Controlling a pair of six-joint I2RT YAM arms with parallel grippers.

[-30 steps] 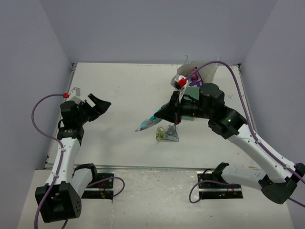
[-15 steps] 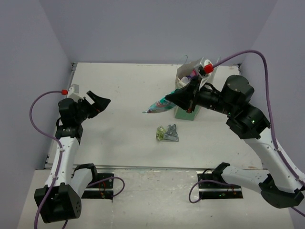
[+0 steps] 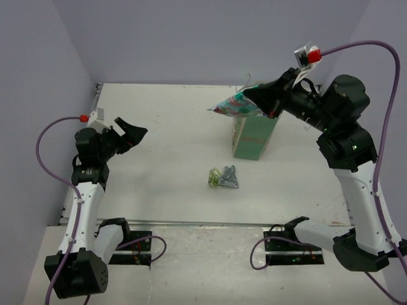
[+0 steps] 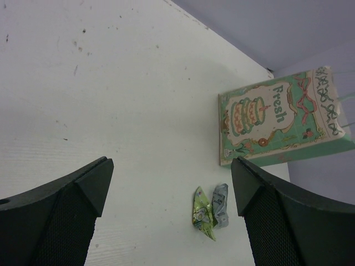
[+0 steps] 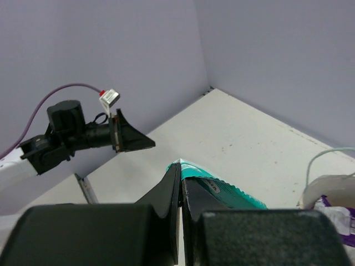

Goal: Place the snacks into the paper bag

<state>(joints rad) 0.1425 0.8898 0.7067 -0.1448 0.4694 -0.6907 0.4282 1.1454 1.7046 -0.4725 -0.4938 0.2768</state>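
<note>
above the paper bag [image 3: 253, 136], the right end effector [image 3: 249, 98] pinches a teal packet [image 3: 230, 106]; next it likely needs centring over the mouth, then release. the left end effector [image 3: 131, 130] is spread, empty.

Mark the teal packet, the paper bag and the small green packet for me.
teal packet [image 3: 230, 105]: top external view, middle of the pouch's free part.
paper bag [image 4: 272, 116]: left wrist view, printed front face.
green packet [image 4: 202, 212]: left wrist view, middle of its wrapper.

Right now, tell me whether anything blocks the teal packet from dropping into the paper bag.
Nothing visible does. The right hand holds the teal packet in the air by the top of the paper bag, with only air between them.
</note>
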